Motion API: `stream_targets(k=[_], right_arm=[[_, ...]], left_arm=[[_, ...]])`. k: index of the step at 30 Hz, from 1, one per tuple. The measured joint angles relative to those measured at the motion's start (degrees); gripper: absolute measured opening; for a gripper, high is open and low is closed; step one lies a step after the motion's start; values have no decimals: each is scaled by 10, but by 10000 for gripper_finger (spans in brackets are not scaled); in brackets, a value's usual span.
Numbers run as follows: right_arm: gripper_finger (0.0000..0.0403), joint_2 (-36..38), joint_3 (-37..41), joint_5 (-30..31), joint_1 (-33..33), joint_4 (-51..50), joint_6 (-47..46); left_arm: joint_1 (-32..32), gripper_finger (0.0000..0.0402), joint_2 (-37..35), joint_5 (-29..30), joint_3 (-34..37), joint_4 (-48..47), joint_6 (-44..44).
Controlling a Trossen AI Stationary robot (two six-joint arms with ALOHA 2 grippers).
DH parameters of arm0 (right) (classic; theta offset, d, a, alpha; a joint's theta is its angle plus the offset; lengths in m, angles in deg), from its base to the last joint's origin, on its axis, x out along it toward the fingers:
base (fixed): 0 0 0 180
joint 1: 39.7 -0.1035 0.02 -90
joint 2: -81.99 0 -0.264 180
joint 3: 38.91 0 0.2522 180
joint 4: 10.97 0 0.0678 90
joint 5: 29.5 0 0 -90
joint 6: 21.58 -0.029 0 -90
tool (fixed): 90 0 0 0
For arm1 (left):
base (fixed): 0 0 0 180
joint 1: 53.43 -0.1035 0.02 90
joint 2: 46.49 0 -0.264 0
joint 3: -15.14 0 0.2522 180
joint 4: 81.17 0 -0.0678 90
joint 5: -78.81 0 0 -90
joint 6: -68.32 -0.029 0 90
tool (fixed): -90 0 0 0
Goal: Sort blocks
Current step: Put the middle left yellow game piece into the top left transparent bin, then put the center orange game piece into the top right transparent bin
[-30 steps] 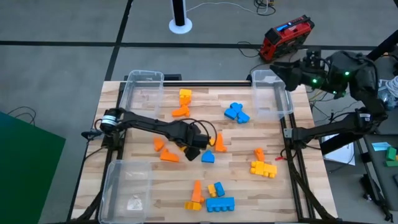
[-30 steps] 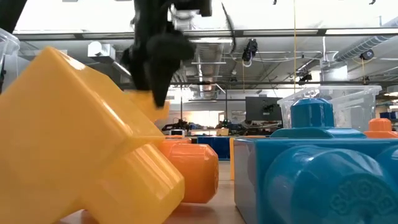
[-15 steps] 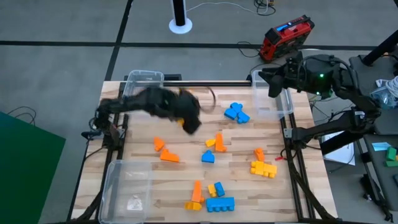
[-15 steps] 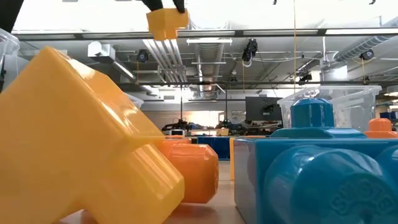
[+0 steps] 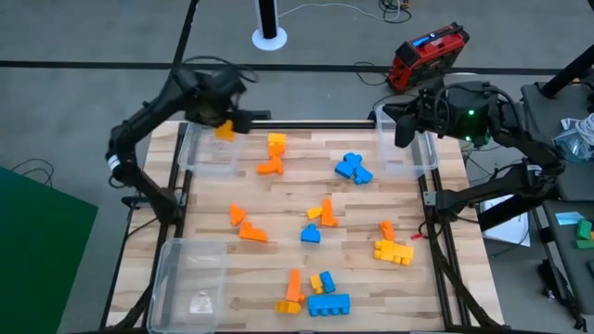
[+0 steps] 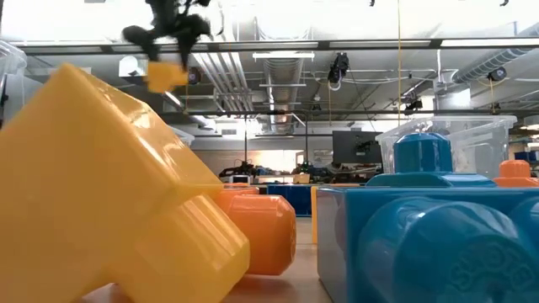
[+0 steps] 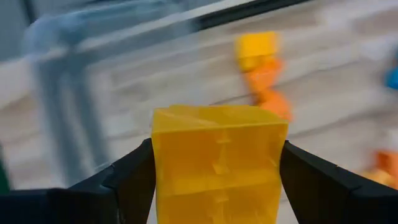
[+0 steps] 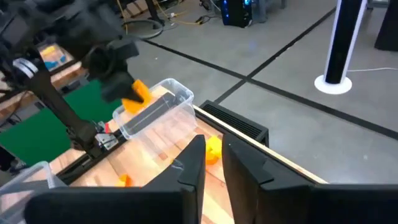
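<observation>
The left pincer grips a small yellow plastic block above the clear plastic bin at the wooden table's far left corner. The right pincer, fingers narrowly apart and empty, hovers over the far right clear bin; other blocks lie scattered on the table.

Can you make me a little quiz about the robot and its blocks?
1. What colour is the block in the left gripper?
2. True or false: the left gripper hangs over the clear bin at the table's far left corner.
3. Where is the right gripper? A) by the far right bin B) on the blue blocks C) inside the near left bin

Key: 1. Yellow. 2. True. 3. A.
</observation>
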State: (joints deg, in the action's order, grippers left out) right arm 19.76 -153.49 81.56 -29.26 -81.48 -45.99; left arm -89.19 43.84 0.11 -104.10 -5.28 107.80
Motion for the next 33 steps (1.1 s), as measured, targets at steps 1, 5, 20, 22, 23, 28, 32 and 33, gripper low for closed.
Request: stream_targets(k=[1, 5, 20, 22, 23, 28, 32, 33], right_arm=[[31, -2, 0, 0, 0, 0, 0], [21, -9, 0, 0, 0, 0, 6], [39, -40, 0, 0, 0, 1, 41], [44, -44, 0, 0, 1, 3, 47], [46, -46, 0, 0, 1, 3, 49], [56, -66, 0, 0, 1, 9, 53], [61, -94, 0, -3, 4, 26, 68], [62, -102, 0, -4, 4, 28, 74]], left_arm=[[-21, 277, -9, -8, 19, 2, -3], [-83, 277, -37, -43, 96, 4, -15], [-98, 338, -65, 23, 169, 5, -28], [-92, 338, -73, 22, 157, 3, -28], [-85, 338, -79, 18, 149, 4, -26], [13, 336, -121, 17, 114, 24, 35], [146, 336, -155, 60, 112, 81, 119], [180, 336, -159, 79, 112, 87, 142]])
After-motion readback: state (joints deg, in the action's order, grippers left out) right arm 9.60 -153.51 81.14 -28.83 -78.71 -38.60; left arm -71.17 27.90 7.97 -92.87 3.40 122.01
